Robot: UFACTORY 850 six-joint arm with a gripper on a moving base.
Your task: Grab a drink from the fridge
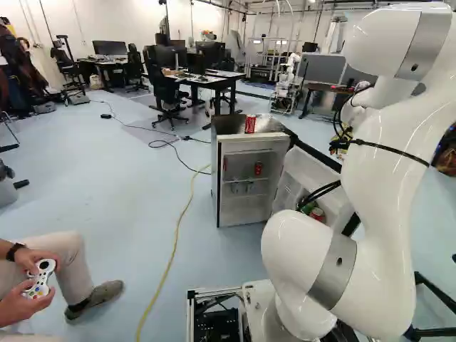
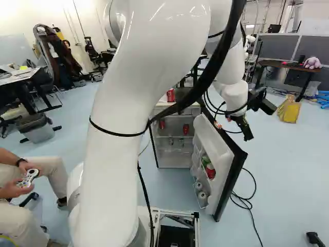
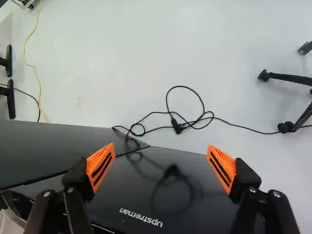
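- Finished smooth and mirror-glossy on door [image 3: 209, 207].
- Moulded in smooth, plastic-looking material, semi-gloss, at door lining [image 2: 218, 146].
- Surfaced smooth and reflective at fridge top [image 1: 232, 126].
- Made of shiny, metallic-looking material at can [image 1: 250, 124].
- Coated smooth, high-gloss, on arm [image 1: 388, 149]; banded with satin metal [image 1: 335, 271].
- Ribbed, matt, plastic- or rubber-like on pads [image 3: 100, 165].
- Laid smooth, with faint sheen, as floor [image 1: 128, 171].

Found fridge door [image 2: 220, 149] blocking at one o'clock from base [image 1: 254, 299]; noted cable [image 3: 177, 127] on floor [image 2: 277, 170] at two o'clock. Could probably pass into part-hidden fridge [image 1: 242, 214] at twelve.
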